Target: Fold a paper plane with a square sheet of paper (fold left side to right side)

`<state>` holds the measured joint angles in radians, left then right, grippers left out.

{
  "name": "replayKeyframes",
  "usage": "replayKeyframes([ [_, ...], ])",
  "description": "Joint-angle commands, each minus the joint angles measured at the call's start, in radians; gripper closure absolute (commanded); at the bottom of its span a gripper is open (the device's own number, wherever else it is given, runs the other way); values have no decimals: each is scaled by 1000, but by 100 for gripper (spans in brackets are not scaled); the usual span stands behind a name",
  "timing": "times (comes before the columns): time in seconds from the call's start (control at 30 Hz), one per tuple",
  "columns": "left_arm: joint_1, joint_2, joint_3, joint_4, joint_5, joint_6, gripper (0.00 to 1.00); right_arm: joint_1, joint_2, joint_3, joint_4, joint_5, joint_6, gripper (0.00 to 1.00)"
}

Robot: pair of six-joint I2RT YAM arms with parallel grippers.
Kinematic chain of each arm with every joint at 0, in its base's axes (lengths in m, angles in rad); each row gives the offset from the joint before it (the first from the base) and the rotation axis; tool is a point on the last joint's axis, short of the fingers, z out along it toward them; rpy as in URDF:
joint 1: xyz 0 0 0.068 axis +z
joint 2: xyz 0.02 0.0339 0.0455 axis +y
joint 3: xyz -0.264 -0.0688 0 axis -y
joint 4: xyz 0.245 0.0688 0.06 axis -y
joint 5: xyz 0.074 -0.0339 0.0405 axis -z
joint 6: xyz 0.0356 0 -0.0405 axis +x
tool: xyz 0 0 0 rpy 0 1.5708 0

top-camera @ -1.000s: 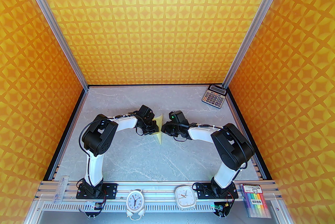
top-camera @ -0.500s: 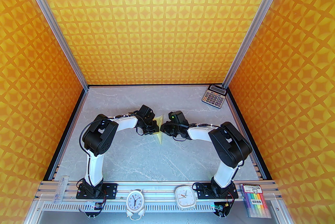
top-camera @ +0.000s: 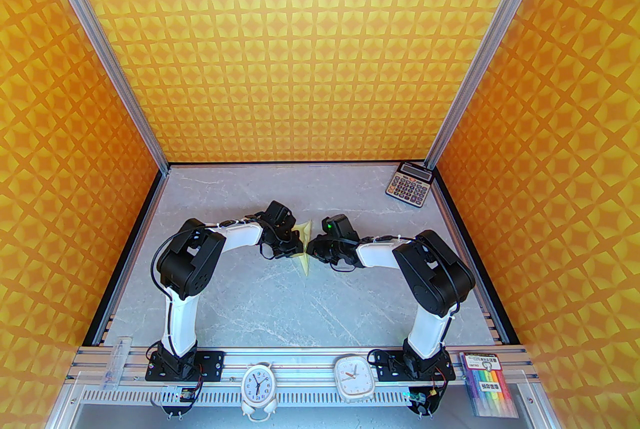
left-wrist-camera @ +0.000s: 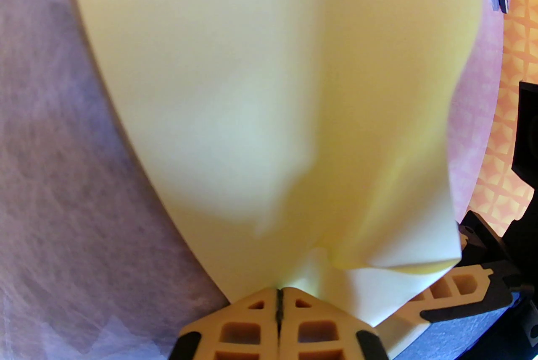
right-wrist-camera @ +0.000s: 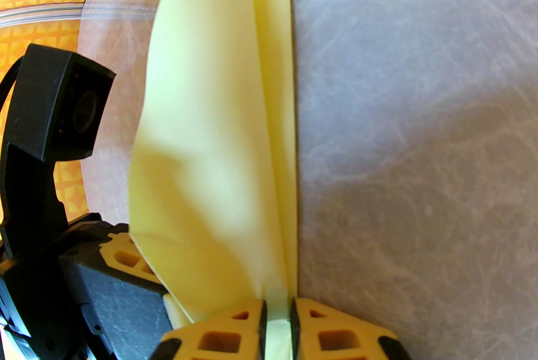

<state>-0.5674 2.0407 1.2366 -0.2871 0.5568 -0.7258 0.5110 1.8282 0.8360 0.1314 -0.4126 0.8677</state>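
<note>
The square sheet of paper point(top-camera: 305, 264) is pale yellow and creased into a slim pointed dart with layered flaps, the paper plane. It stands on edge at mid-table between both grippers. My left gripper point(top-camera: 299, 248) is shut on the raised left flap; in the left wrist view its fingertips point(left-wrist-camera: 279, 296) pinch the paper's point(left-wrist-camera: 273, 77) lower edge. My right gripper point(top-camera: 311, 249) reaches in from the other side. In the right wrist view its fingers point(right-wrist-camera: 277, 322) stand a little apart around the folded layers point(right-wrist-camera: 201, 140) near the crease, which rests on the table.
A grey calculator point(top-camera: 409, 184) lies at the far right corner of the marble table point(top-camera: 260, 307). Two white clocks point(top-camera: 257, 387) point(top-camera: 354, 376) and a pack of coloured markers point(top-camera: 487, 389) sit on the near rail. Orange patterned walls enclose three sides.
My left gripper stayed in place, shut on the flap. The right arm's elbow shifted left and toward the back. The paper's upper flap moved slightly.
</note>
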Motion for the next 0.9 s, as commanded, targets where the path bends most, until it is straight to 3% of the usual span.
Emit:
replayKeyframes([
  [0.0,9,-15,-59,76,11,-17,100,8,16,3,-39,-1,-28,82],
  [0.3,44,-50,-201,325,87,-106,100,9,26,26,-80,4,-53,82],
  [0.57,76,-86,-228,307,89,-91,86,17,48,55,-128,12,-79,82],
  [0.87,105,-141,-235,241,87,-56,87,20,48,65,-148,21,-93,82],
])
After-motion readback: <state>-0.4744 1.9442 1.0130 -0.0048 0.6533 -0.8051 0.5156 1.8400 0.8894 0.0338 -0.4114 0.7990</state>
